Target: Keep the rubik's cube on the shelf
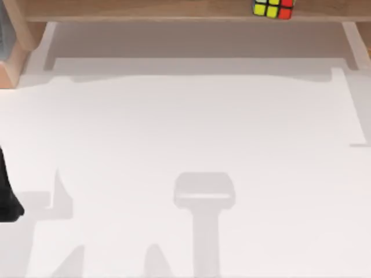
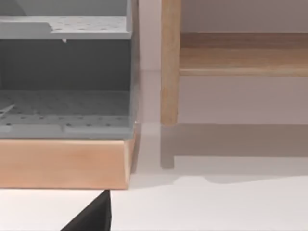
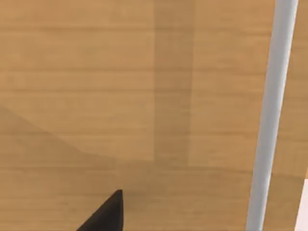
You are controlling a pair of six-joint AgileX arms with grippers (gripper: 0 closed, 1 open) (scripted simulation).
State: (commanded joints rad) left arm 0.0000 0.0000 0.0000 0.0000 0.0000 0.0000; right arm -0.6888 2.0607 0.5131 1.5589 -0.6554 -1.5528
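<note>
And there's the rubik's cube (image 1: 273,8), sitting on the shelf (image 1: 145,10) plank, toward the right end at the far edge of the white table (image 1: 191,127). Left arm (image 1: 7,191) is parked at the table's left edge; its claw's state I cannot tell. Right claw's state, cannot tell either; its wrist camera looks onto light-brown wood.

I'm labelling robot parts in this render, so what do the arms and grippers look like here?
Little shows. At the top view's left edge, the left arm is a plain matte black shape. Each wrist view has a black pointed wedge of its own gripper, left and right. No cables, markings or jaws can be made out.
</note>
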